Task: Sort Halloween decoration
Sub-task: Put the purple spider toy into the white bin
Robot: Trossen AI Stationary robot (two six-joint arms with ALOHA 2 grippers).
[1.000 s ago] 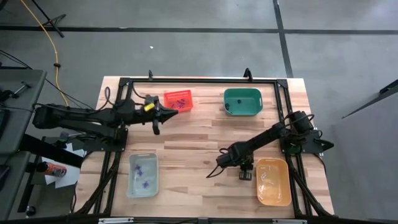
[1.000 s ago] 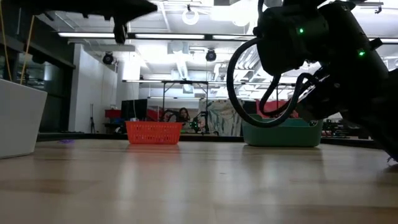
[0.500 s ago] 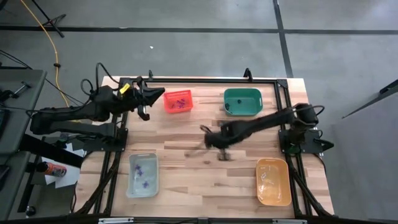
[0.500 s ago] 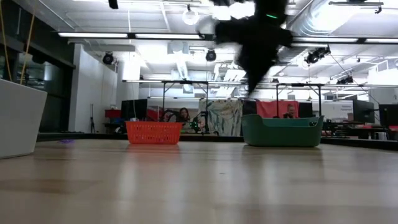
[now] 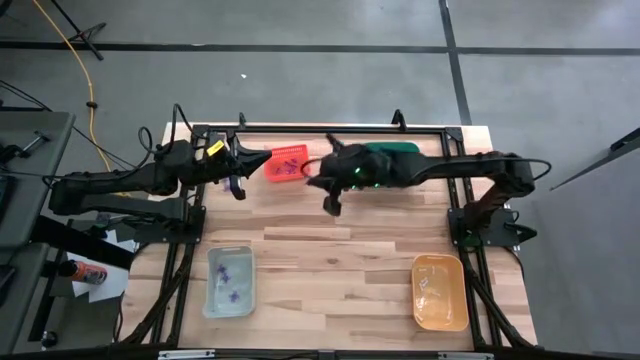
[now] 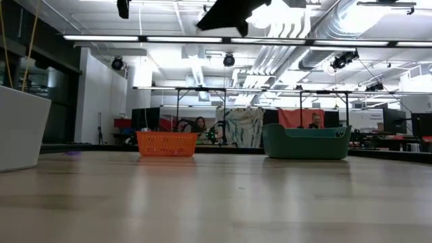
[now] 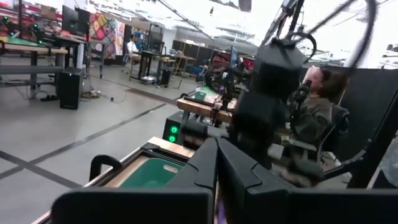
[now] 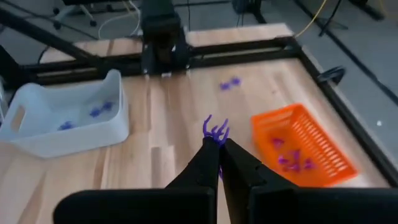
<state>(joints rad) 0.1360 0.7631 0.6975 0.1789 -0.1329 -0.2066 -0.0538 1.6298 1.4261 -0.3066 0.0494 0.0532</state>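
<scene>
My right gripper is shut on a tiny purple spiky trinket, one piece of the Halloween decoration. It hangs high over the table between the green bin and the red basket, as the high view shows. The basket holds several purple trinkets. More lie in the clear bin, and two lie loose on the wood. My left gripper is shut and raised at the basket's left. My right gripper pinches the purple trinket's lower end between its two fingertips. The fingers slant down toward the table's left. The trinket's thin spikes stick out past the tips, and it is lifted clear of the table.
The orange bin sits at the near right and the clear bin at the near left. A black frame runs along the far edge. People sit in the room beyond the table.
My right gripper has risen from beside the orange bin and swung across the table toward the far left. It has tipped from pointing steeply down to slanting forward. My left gripper has drawn back from over the red basket toward the table's left and gone up.
</scene>
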